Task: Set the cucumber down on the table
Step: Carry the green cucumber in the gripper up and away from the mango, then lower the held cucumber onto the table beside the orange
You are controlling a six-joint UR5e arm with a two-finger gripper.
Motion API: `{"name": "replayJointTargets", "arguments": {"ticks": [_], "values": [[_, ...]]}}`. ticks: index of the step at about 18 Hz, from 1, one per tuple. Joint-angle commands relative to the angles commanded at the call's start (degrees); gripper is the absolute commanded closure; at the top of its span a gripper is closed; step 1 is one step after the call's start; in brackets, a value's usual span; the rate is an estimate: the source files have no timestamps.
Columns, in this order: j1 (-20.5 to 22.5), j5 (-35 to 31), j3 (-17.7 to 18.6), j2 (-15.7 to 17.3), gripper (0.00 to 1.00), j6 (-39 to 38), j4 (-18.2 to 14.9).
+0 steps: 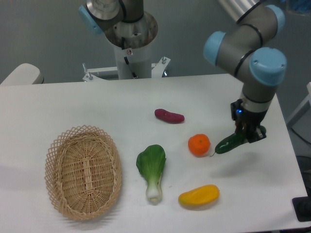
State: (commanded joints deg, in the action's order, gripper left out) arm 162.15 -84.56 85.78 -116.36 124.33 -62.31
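One gripper (pixel 248 133) at right side of table (pixel 97 104), fingers closed on cucumber (pixel 229 143). Cucumber tilted, stem tip low and pointing left, held well above table with shadow under it. Orange (pixel 199 144) just left of cucumber tip. Yellow vegetable (pixel 198 195) below orange. Purple sweet potato (pixel 169 116) farther up. Bok choy (pixel 152 171) in middle. Wicker basket (pixel 83 172) far left.

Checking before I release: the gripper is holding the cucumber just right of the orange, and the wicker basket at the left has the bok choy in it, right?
Not quite. The camera view shows the basket empty; the bok choy lies on the table to its right. The gripper does hold the cucumber just right of the orange.
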Motion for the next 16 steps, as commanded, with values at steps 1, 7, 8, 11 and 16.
{"name": "replayJointTargets", "arguments": {"ticks": [1, 7, 8, 11, 16], "values": [[0.62, 0.01, 0.00, -0.35, 0.86, 3.43, 0.00], [1.85, -0.52, -0.62, -3.87, 0.86, 17.51, -0.09], [1.85, -0.61, -0.44, -4.22, 0.86, 18.13, -0.17], [1.85, -1.83, 0.35, -5.10, 0.86, 19.19, -0.26], [1.85, -2.45, 2.55, -4.75, 0.86, 18.40, -0.53]]}}
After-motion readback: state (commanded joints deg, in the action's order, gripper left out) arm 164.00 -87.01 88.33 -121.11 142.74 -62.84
